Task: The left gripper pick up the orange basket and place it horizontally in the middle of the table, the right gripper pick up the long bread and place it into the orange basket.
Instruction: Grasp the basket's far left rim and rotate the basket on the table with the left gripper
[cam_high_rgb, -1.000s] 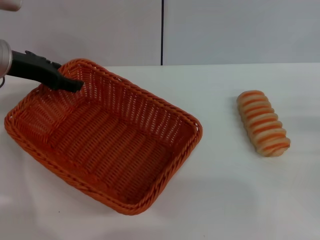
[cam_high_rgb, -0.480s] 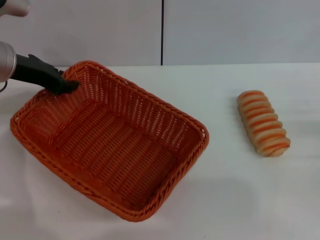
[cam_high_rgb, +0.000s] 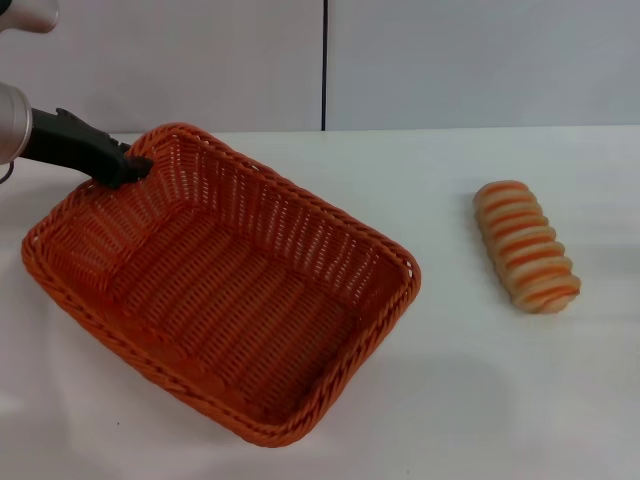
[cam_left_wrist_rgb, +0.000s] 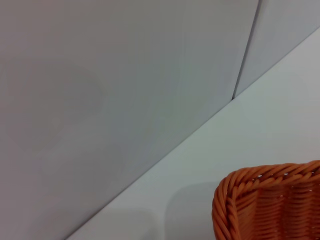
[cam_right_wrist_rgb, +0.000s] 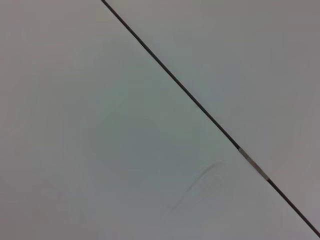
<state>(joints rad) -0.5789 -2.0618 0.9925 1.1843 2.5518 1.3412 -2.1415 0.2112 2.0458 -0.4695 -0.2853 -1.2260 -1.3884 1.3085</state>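
Since the left gripper, fingers clamped on the orange basket's far rim, has dragged it rightward, centring continues; the long bread waits.

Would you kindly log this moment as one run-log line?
left gripper: gripping orange basket far-left rim | basket: skewed, left of centre | long bread: on table, right, untouched | right gripper: unseen
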